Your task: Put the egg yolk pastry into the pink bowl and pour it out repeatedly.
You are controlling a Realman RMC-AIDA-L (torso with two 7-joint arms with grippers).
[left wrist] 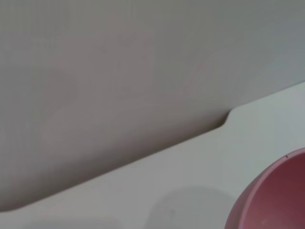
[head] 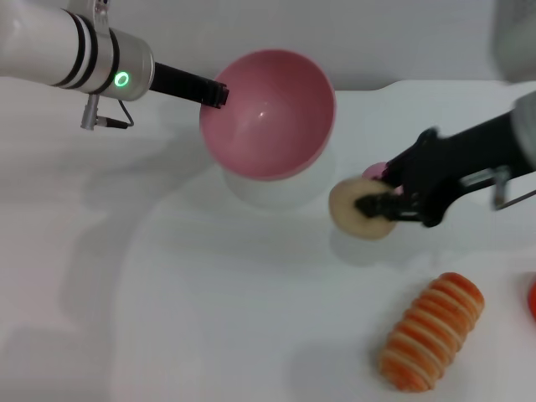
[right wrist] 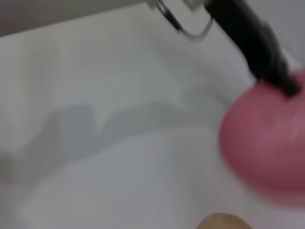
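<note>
— Where is the round, smooth pink plastic bowl [head: 268,113]?

— Raised off the white table [head: 209,293], tilted so its empty inside faces forward.

— And the small pale beige egg yolk pastry [head: 360,209]?

— A matte rounded lump, beside the bowl, lower, apart from its rim.

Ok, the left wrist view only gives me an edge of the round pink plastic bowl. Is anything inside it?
Observer: No. The head view shows the pink bowl empty and tilted, its rim pinched by the left gripper.
Operator: Where's the pastry?
Observer: The small beige rounded egg yolk pastry is clamped in the right gripper, beside the bowl on the robot's right.
Operator: Anything else nearby?
Observer: An orange-and-cream striped roll lies on the white table, nearer the robot.
</note>
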